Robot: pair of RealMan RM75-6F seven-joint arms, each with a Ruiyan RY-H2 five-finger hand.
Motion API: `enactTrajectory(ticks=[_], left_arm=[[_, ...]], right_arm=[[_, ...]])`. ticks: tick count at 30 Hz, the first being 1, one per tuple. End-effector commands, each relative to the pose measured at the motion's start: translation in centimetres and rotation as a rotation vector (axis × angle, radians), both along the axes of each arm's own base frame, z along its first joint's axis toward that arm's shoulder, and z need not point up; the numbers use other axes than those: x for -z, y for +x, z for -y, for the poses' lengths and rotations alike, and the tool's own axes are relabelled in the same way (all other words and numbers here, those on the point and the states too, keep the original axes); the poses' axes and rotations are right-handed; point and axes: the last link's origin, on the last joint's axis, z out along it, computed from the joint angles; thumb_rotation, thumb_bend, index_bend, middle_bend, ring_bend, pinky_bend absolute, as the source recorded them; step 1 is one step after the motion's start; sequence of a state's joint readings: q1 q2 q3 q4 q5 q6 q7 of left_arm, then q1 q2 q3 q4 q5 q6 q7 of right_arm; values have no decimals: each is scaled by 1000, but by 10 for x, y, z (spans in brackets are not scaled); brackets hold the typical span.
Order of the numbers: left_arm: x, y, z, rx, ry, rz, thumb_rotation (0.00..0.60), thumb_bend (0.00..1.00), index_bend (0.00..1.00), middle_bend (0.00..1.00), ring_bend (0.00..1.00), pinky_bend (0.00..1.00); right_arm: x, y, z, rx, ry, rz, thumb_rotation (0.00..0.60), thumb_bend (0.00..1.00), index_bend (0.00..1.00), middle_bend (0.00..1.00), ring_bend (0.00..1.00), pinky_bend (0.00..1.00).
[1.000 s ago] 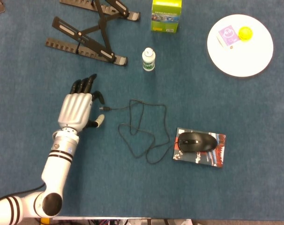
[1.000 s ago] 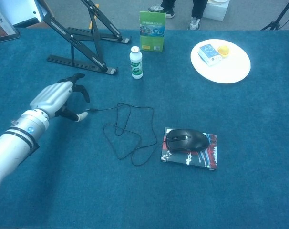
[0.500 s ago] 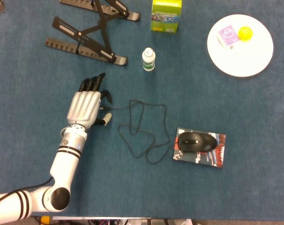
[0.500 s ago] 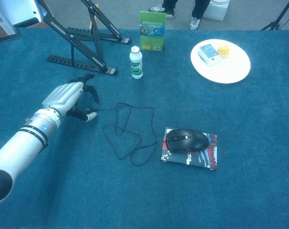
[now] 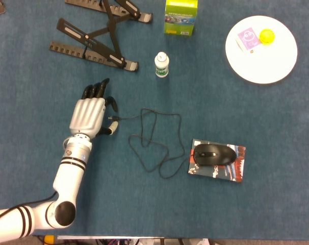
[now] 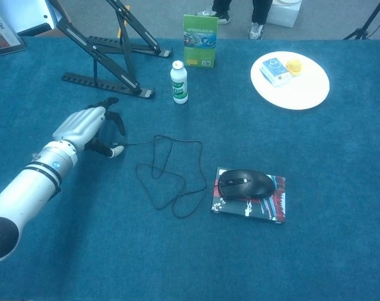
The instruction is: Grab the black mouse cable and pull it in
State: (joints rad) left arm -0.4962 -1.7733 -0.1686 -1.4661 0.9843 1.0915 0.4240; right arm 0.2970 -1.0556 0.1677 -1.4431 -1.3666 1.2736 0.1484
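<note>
Cable [image 5: 154, 140] end (blurred) by left hand [image 5: 88, 115]

One mouse [image 5: 213, 154], one cable [image 5: 154, 140], one bottle [image 5: 161, 65], one plate [image 5: 261, 53], one green box [image 5: 181, 17], one stand [image 5: 96, 35].

The green box [image 6: 200, 41] bears print too small to read.

The head view looks almost straight down on the blue table [image 5: 256, 153] from high up, while the chest view sits lower and nearer, facing forward across it at a slant, and both share the middle of the tabletop.
</note>
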Motion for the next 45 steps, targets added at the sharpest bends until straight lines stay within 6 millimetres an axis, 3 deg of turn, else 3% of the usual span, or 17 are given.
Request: enactTrajectory(ticks=[1, 45], left_arm=[[1, 0, 2, -9, -5, 3, 600, 274, 455, 0, 0, 0], [9, -6, -3, -41, 8, 27, 600, 303, 526, 0, 0, 0]], right_arm=[[0, 0, 0, 0, 0, 1, 600, 108, 360, 189, 114, 213], [5, -11, -2, 29, 9, 16, 600, 108, 360, 189, 114, 213]])
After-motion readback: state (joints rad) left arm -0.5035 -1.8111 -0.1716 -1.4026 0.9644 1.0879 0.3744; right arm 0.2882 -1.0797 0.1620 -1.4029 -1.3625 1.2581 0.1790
